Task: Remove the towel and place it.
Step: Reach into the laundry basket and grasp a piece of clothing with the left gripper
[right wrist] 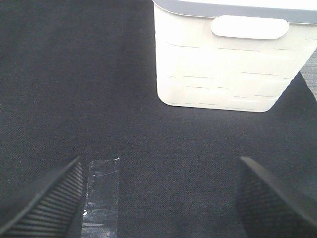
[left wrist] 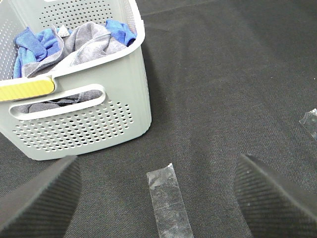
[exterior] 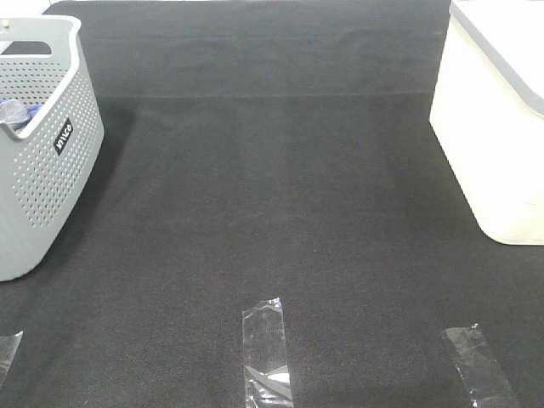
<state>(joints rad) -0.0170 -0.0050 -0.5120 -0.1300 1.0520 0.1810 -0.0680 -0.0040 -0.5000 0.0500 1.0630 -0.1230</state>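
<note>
Your slate-grey terry towel (left wrist: 91, 42) lies bunched in the grey plastic basket with holes (left wrist: 133, 99), ahead of your left fingers (left wrist: 42, 198). It is mixed up with a bright blue cloth (left wrist: 32, 47), so I think it needs a good pull. The left fingers and the right fingers (right wrist: 44, 198) are spread wide and hold nothing.

Counter (exterior: 280, 195): covered edge to edge in a matte black, felt-like cloth.
Crease (exterior: 272, 95): a faint straight line runs across the cloth's far part.
Tape: three clear strips lie along the near edge, a centre strip (exterior: 265, 340), a right strip (exterior: 478, 365) and a left scrap (exterior: 7, 348).
Grey basket (exterior: 47, 195): perforated plastic, standing at the far left.
White bin (exterior: 497, 144): brick-patterned with a grey rim, at the far right.
Light: bright from above, bleaching the bin; a soft shadow (exterior: 115, 144) lies beside the basket.
</note>
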